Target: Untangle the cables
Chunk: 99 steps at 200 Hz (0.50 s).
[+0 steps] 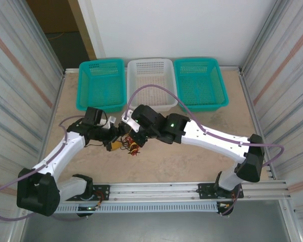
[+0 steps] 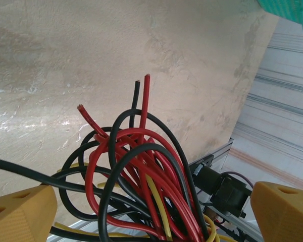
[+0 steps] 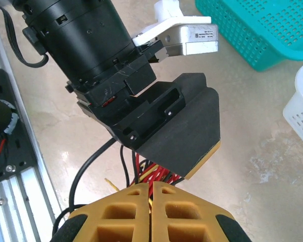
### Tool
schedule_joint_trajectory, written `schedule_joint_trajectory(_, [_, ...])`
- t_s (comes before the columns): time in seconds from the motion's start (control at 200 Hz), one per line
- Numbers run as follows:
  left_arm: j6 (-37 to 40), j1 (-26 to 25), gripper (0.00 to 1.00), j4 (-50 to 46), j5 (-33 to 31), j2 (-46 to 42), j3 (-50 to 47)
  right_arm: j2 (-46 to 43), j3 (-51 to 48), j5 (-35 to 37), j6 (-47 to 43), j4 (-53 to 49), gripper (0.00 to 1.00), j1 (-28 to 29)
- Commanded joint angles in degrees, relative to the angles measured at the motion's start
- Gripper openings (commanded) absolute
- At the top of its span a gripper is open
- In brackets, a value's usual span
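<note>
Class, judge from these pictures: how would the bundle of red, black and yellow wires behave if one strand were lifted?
Probably floppy: the wires curve in loose loops. Likely light, being thin. One lifted strand would probably drag others, since the loops interlace.

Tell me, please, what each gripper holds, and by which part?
The left gripper, jaws open, straddles the cables without gripping. The right gripper is shut by the bundle; whether it pinches a wire cannot be told.

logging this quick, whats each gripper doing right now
left gripper: open, cables between its fingers
right gripper: shut, cables at its tips; grip cannot be told
</note>
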Motion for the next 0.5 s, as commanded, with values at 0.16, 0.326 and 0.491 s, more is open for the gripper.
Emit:
schedule_joint_trajectory(0.16, [-2.63, 0.50, 0.99, 0.86, 1.43, -0.39, -2.23, 1.93, 2.46, 3.38, -1.89, 0.59, 0.00, 1.90])
schedule_joint_trajectory(0.326, [0.37, 4.01, 0.99, -6.56, -4.99, -1.87, -1.20, 2.86, 3.39, 5.33, -2.19, -0.47, 0.00, 2.25])
schedule_joint_trajectory(0.491, [-0.38, 6.06, 0.99, -5.64, -2.59, -3.02, -1.75, 2.92, 3.27, 4.35, -2.25, 0.05, 0.00, 2.43])
